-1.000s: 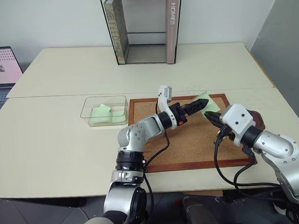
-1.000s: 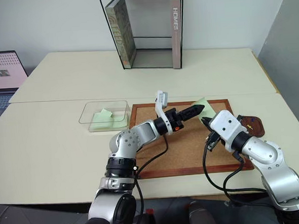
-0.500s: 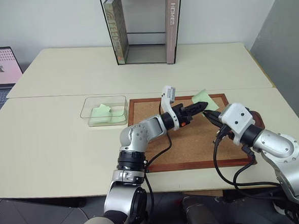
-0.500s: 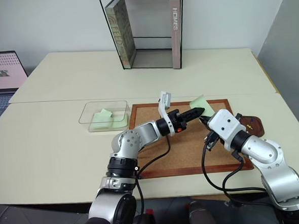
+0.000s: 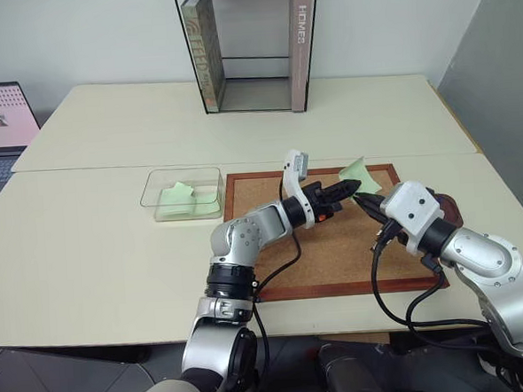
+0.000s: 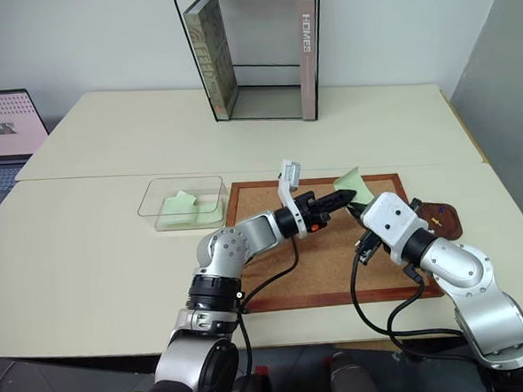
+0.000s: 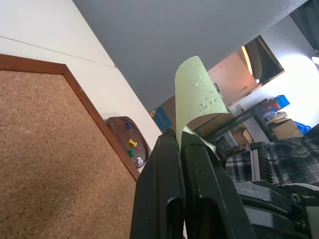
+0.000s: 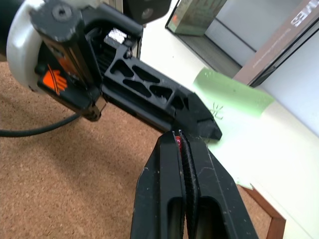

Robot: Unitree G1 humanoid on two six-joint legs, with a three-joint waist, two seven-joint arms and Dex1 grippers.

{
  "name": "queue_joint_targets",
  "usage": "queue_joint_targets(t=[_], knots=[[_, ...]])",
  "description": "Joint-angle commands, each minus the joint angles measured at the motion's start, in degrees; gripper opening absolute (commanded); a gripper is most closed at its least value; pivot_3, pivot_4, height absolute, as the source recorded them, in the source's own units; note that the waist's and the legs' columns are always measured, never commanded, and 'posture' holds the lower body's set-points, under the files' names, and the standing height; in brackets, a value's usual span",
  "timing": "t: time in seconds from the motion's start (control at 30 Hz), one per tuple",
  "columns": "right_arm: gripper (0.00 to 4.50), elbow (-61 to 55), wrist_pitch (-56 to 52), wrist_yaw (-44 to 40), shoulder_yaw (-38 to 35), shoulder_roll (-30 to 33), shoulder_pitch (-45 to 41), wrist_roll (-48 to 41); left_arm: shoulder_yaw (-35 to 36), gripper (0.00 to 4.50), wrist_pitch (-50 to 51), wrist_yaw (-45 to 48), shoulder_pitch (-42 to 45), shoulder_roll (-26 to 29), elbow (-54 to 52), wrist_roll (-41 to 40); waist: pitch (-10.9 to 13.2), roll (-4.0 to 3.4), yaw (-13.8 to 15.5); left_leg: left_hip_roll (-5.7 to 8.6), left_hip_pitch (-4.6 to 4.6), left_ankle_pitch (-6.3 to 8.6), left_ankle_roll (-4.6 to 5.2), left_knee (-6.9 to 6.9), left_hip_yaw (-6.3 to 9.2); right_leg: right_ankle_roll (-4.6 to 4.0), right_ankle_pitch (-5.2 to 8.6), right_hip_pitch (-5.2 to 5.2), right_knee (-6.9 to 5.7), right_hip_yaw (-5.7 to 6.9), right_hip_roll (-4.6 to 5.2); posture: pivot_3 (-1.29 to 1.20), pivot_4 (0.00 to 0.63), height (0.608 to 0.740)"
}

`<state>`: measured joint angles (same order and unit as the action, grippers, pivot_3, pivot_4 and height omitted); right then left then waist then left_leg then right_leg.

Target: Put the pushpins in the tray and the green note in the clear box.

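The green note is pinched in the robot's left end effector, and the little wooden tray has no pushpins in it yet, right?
Not quite. The green note is pinched in the left end effector, but the tray isn't empty: the left wrist view shows several pushpins in it already, blue, yellow, green and white.

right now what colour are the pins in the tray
Blue, yellow, green and white pushpins in the tray, clearest in the left wrist view.

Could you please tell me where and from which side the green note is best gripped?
By its near edge, from the left, low over the corkboard, as the left gripper pinches it now: the green note curls up off the board, leaving that edge free. The right gripper crowds the other side.
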<state>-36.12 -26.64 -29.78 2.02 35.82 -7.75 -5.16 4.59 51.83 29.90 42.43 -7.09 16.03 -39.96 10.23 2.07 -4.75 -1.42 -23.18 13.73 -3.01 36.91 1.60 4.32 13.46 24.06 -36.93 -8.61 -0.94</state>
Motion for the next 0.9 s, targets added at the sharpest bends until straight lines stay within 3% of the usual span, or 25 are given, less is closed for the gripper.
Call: queue_joint_targets(t=[0.03, 0.27, 0.47, 0.63, 0.9], knots=[[0.0, -3.88, 2.35, 0.6, -1.83, -0.48, 0.12, 0.15, -0.8, 0.04, -2.4, 0.34, 1.42, -0.84, -0.27, 0.78, 0.0, 0.0, 0.01, 0.0, 0.0, 0.0, 0.0, 0.0, 0.0, 0.0, 0.0, 0.0, 0.0, 0.0, 0.0, 0.0, 0.15, 0.74], [0.0, -8.07, 0.72, 0.95, -4.15, -1.31, 1.88, -1.4, -1.0, 0.04, -5.21, 0.07, 1.94, -0.53, 2.27, 2.88, 0.0, 0.0, 0.08, 0.0, 0.0, 0.0, 0.0, 0.0, 0.0, 0.01, 0.0, -0.01, 0.0, 0.0, 0.0, 0.0, 0.15, 0.74], [0.0, -7.84, -4.88, 2.96, -12.03, -1.17, 3.18, -2.43, -2.82, 0.04, -7.37, 2.03, 1.55, 0.91, 0.81, 4.66, 0.0, 0.0, 0.16, 0.0, 0.0, 0.0, 0.0, 0.02, 0.01, 0.01, -0.01, -0.01, -0.02, 0.0, 0.0, 0.0, 0.15, 0.74], [0.0, -2.28, -14.37, 4.14, -19.84, -1.38, 5.21, -4.99, -8.89, 0.04, -12.26, 6.47, -0.54, 5.27, -6.68, 9.2, 0.0, 0.0, 0.15, 0.0, 0.01, 0.0, 0.0, 0.0, 0.0, 0.0, 0.0, 0.0, -0.04, -0.01, 0.0, 0.0, 0.15, 0.74], [0.0, 12.4, -20.34, 3.8, -22.64, 0.0, 1.99, -6.77, -13.7, 0.04, -17.91, 9.17, -2.92, 10.14, -12.86, 14.18, -0.02, -0.05, 0.07, -0.02, 0.11, 0.0, 0.01, 0.01, -0.12, -0.03, 0.0, -0.04, -0.08, -0.1, 0.0, 0.0, 0.15, 0.74]])
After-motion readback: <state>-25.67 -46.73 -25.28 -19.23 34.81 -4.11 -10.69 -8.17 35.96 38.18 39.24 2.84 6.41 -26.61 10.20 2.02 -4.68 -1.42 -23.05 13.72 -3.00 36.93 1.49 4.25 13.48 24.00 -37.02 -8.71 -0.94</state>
